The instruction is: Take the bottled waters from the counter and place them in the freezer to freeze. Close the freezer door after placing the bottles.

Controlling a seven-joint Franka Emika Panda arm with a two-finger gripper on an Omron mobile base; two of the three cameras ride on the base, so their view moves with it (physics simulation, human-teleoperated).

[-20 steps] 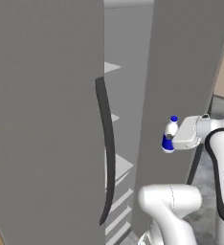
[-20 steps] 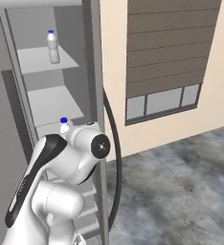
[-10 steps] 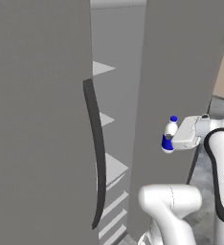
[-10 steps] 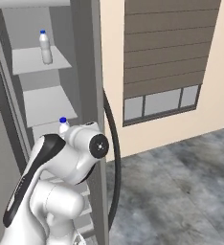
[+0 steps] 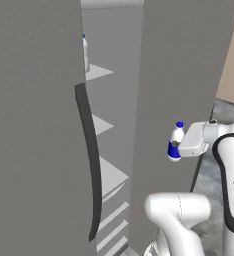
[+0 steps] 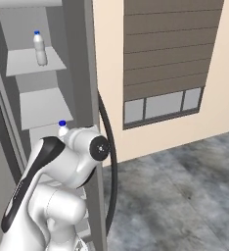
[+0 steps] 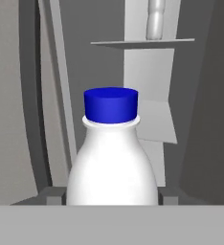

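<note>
My gripper [image 5: 175, 148] is shut on a bottled water [image 5: 175, 142] with a blue cap and a dark blue label, held upright. In the hand view this bottle [image 7: 111, 162] stands between the fingertips [image 7: 51, 195], facing the freezer [image 7: 147, 86] and its white shelves. From the right base view only its cap [image 6: 62, 124] and white neck show above my arm. A second, plain bottled water [image 6: 39, 48] stands on an upper freezer shelf [image 6: 31, 62], also seen as the bottle [image 5: 84, 54]. The door [image 5: 34, 125] at the left is closed, with its dark curved handle [image 5: 90, 165]. The counter is out of view.
The other grey freezer door [image 5: 184, 75] is open, right behind the held bottle, with its dark handle [image 6: 110, 166] along its edge. A beige wall with a brown-slatted window [image 6: 165, 54] rises to the right. Grey stone floor [image 6: 185, 191] lies beyond.
Both base views have shifted: the camera has moved, so the open door and shelves slid left in the picture. The bottle stays in my gripper at the same place relative to the base.
</note>
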